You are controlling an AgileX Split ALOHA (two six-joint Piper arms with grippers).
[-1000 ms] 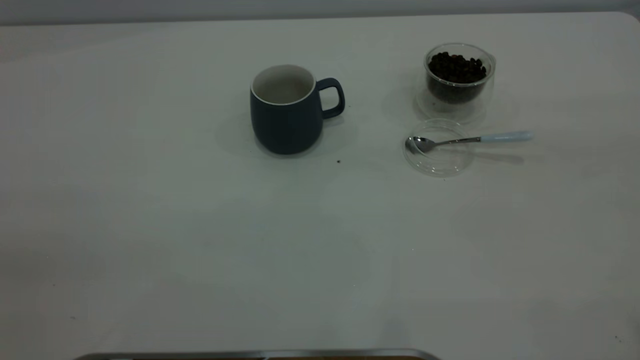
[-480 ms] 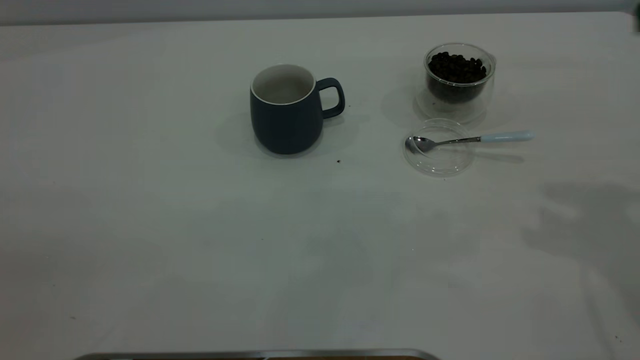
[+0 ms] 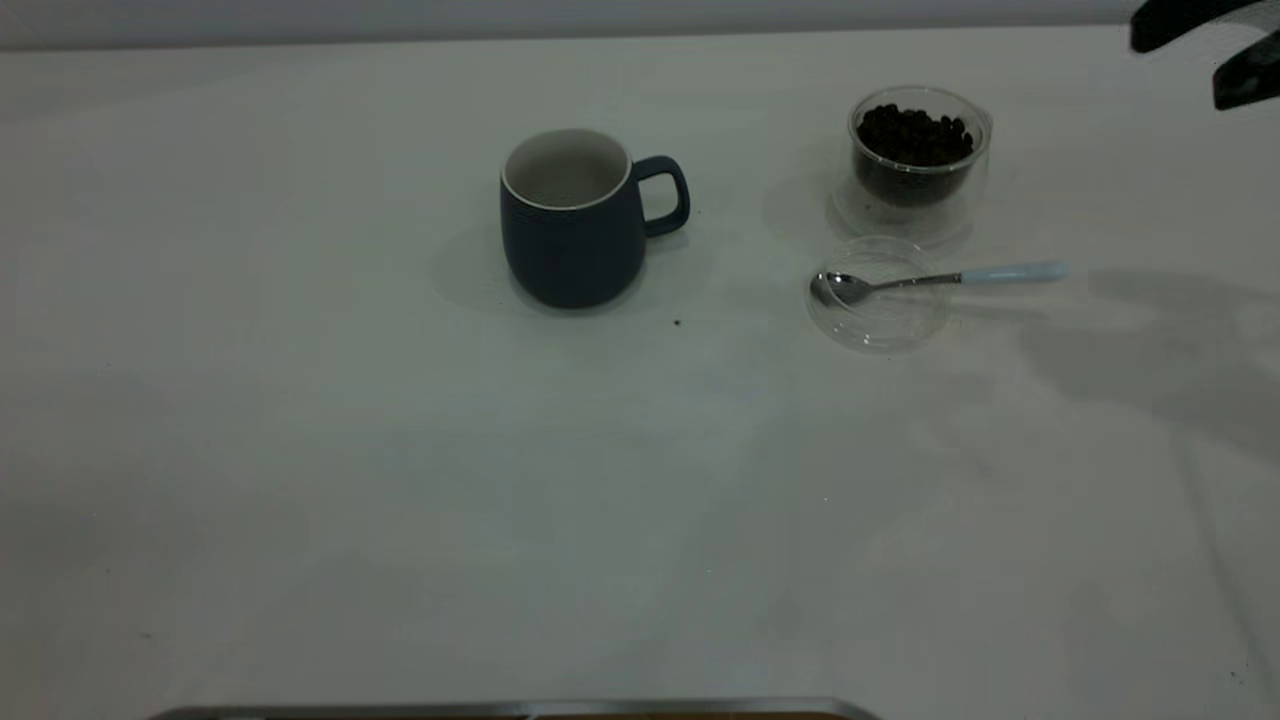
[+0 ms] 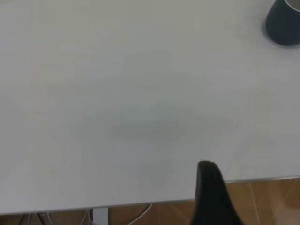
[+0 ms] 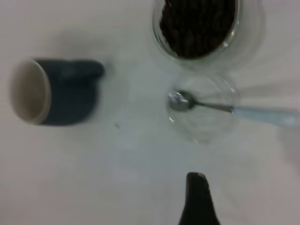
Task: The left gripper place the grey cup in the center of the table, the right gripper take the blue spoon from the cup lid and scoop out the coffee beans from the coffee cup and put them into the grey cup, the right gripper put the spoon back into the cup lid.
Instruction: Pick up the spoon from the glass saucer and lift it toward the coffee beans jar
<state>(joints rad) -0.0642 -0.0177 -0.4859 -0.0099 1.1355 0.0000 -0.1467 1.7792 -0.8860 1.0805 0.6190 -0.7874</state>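
The grey cup [image 3: 572,225] stands upright and empty near the middle of the table [image 3: 400,480], handle to the right. The coffee cup [image 3: 918,160] holds coffee beans [image 3: 912,135] at the back right. In front of it lies the cup lid [image 3: 878,298] with the blue spoon [image 3: 940,280] resting across it, bowl in the lid, handle pointing right. My right gripper [image 3: 1177,70] hangs open and empty at the top right corner, high above and right of the coffee cup. The right wrist view shows the grey cup [image 5: 51,91], beans [image 5: 197,23], lid [image 5: 201,112] and spoon [image 5: 225,108] below it.
My left gripper [image 4: 211,190] is parked off the table's near edge, outside the exterior view; the grey cup [image 4: 283,23] is far from it. A metal-edged object [image 3: 520,710] lies at the front edge. A dark speck [image 3: 677,323] sits near the cup.
My right gripper has come into the exterior view at the top right corner. Its shadow has moved up over the table's right side toward the spoon handle. The objects have not moved.
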